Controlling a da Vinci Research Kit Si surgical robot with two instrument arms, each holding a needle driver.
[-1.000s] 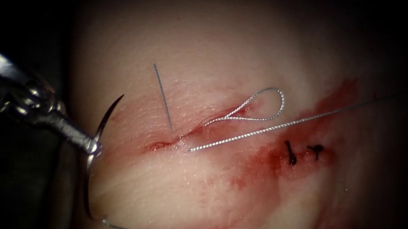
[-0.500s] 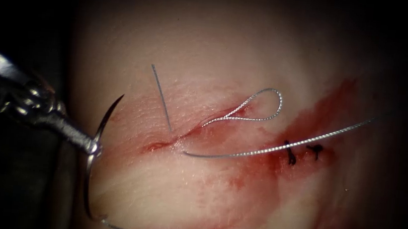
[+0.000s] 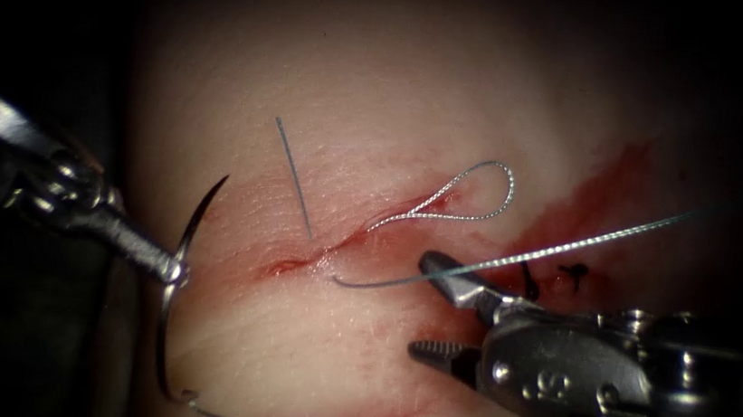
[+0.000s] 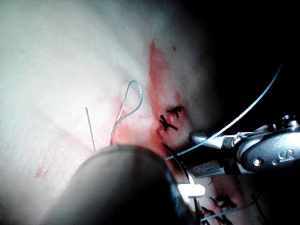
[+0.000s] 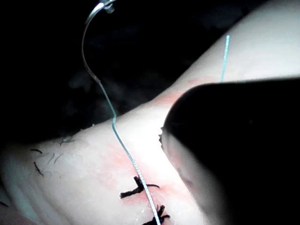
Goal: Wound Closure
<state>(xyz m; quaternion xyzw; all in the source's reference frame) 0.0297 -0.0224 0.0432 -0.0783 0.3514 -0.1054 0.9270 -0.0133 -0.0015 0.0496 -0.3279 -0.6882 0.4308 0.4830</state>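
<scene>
Left pincer grips the needle mid-curve, clear of the tissue, left of the cut. Right pincer, jaws wide and empty, has come in around the thread right of the cut; closing on it appears due.

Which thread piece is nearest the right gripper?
The long strand running right from the cut, crossing the open right gripper's upper jaw; the loop and short end lie farther away.

I see my right claw as polished silver metal, with ridged inner faces, round rivets and an engraved mark on its wrist block; my left claw is slimmer, grey steel, with a ribbed neck.
</scene>
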